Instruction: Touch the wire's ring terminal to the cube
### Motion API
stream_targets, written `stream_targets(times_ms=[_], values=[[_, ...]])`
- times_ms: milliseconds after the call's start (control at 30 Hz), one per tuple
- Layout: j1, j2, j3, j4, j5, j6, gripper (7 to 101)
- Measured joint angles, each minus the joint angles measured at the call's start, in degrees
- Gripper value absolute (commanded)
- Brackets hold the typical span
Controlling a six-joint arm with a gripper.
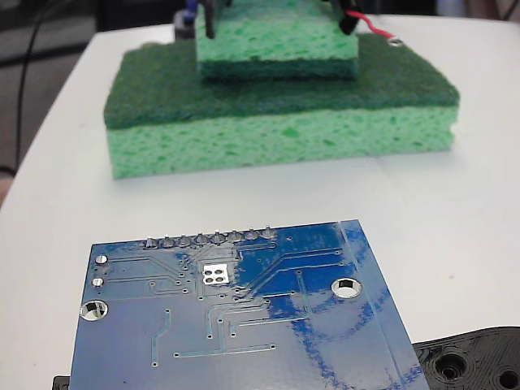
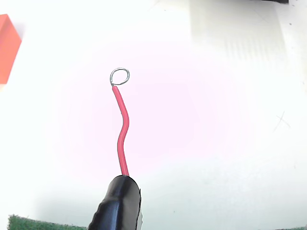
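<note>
The thin red wire (image 2: 123, 129) rises from its black plug (image 2: 117, 203) at the bottom of the wrist view and ends in a small metal ring (image 2: 120, 75) over the white table. An orange cube (image 2: 7, 48) shows partly at the left edge, well left of the ring and apart from it. In the fixed view the wire (image 1: 372, 27) and ring (image 1: 395, 39) hang at the top right, in front of the large sponge's back edge. There the gripper (image 1: 343, 6) is cut off by the top edge, with the plug (image 1: 348, 22) held in it. The cube is hidden in that view.
Two green sponges are stacked mid-table, a large one (image 1: 276, 138) under a smaller one (image 1: 276, 45). A blue circuit board (image 1: 236, 317) fills the foreground, with a black plastic part (image 1: 471, 361) at bottom right. A green sponge edge (image 2: 29, 223) shows at the wrist view's bottom left.
</note>
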Motion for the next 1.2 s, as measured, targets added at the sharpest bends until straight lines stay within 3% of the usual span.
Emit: stream_targets(times_ms=[967,1200], values=[[0.6,0.0,-0.7,0.1,-0.5,0.4,100.3],[-1.1,-0.3,-10.4,6.0,0.5,0.4,100.3]])
